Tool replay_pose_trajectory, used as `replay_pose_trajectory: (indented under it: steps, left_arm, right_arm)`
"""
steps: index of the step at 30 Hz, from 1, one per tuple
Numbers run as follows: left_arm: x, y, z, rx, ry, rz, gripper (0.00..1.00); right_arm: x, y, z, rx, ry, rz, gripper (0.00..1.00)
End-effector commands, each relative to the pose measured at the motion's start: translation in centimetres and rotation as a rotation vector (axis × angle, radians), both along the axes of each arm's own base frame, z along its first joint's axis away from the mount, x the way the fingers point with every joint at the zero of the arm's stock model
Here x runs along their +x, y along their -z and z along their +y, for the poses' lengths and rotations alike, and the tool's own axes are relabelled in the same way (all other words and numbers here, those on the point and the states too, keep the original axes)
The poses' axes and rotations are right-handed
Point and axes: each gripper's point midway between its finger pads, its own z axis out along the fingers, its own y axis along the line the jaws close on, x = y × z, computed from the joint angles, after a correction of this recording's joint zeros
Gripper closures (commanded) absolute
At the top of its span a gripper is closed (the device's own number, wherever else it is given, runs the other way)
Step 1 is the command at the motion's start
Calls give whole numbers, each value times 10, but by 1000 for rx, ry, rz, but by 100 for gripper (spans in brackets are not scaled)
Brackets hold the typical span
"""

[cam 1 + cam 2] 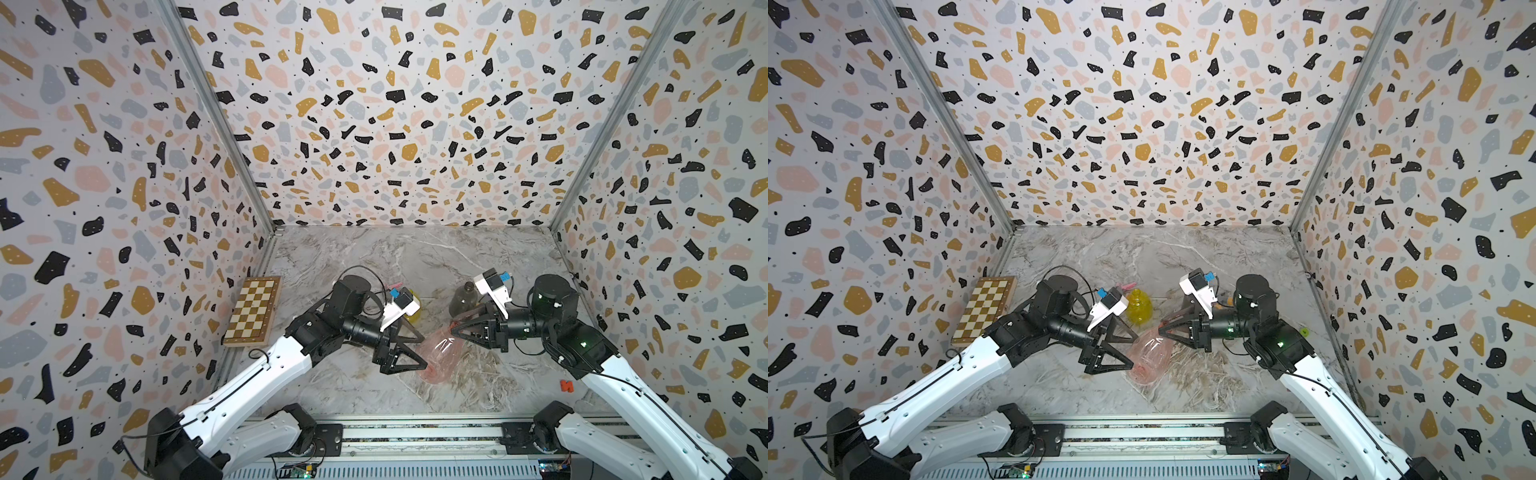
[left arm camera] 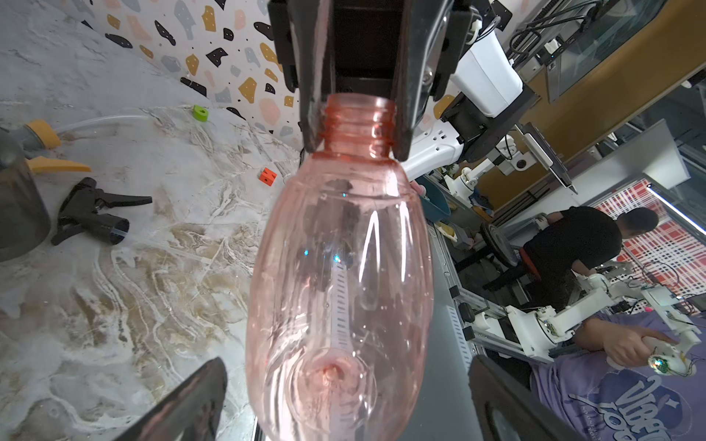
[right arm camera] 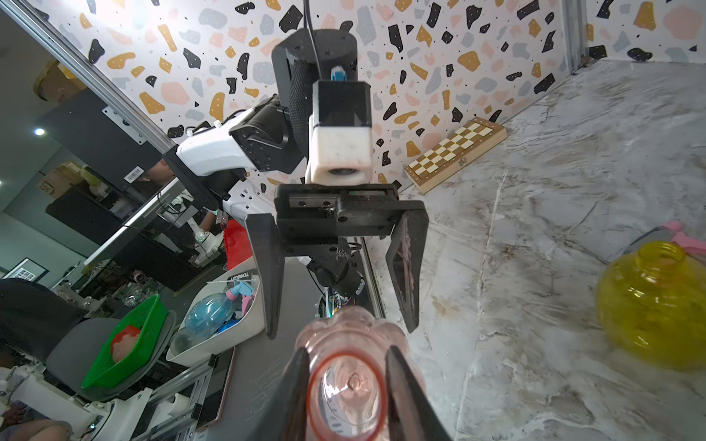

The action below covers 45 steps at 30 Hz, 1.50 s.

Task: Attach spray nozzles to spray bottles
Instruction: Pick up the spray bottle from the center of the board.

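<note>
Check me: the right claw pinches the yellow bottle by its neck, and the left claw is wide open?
Only the colour is wrong: the right gripper pinches the pink bottle by its neck, as the right wrist view shows. The left gripper is wide open.

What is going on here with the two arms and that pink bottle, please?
The right gripper has its jaws shut on the threaded neck of the pale pink spray bottle, holding it on its side. The left gripper is open around the bottle's bottom end, apart from it. No nozzle is on it yet: the black spray nozzle and the orange-trigger nozzle lie on the marble table, and the yellow bottle stands open-mouthed nearby.
</note>
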Motion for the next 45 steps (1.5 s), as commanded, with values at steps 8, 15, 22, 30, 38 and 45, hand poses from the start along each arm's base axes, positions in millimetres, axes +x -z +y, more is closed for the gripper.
replay_pose_trajectory:
  steps: [8, 15, 22, 30, 38, 45]
  left_arm:
    - [-10, -22, 1, -72, 43, -44, 1]
    - [-13, -24, 2, -79, 45, -43, 1]
    - [-13, -25, 3, -81, 41, -48, 1]
    - [-12, -28, 2, -84, 33, -54, 1]
    - [-11, -27, 2, -82, 31, -57, 2]
    - [-9, -30, 2, -74, 14, -70, 8]
  right_arm:
    - [-5, -42, 27, 106, -37, -85, 100]
    - [4, -64, 28, 176, 22, -120, 100]
    - [10, -72, 27, 219, 64, -135, 100]
    - [8, -71, 34, 229, 62, -132, 100]
    - [10, -66, 33, 213, 79, -126, 100]
    - [9, -66, 27, 211, 108, -127, 100]
